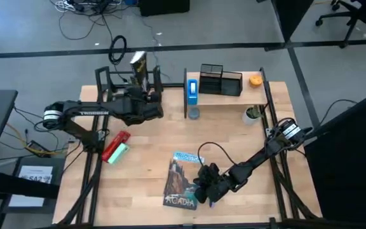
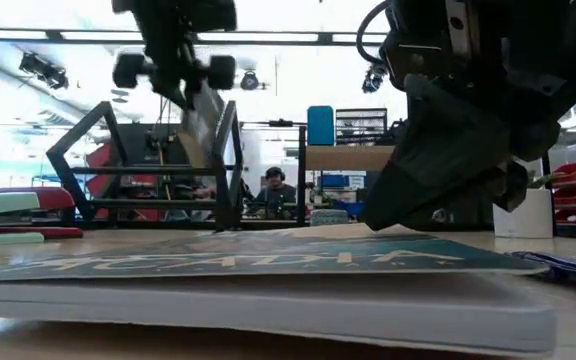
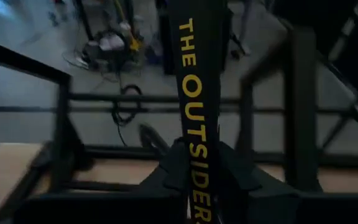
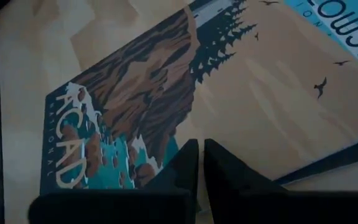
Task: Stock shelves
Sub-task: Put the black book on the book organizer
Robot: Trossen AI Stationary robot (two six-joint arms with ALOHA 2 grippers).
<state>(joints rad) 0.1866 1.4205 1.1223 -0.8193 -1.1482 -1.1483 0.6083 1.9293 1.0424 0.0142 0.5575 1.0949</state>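
The left gripper clamps an upright black book over the black tube rack; lowering it inside seems next. The right gripper, fingers nearly closed and empty, hovers above the Acadia book.

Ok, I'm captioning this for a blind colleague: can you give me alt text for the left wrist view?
The left tool is shut on an upright black book whose spine reads THE OUTSIDER in yellow, held in front of the open black metal-tube rack. Beyond the rack lie a grey floor and loose cables.
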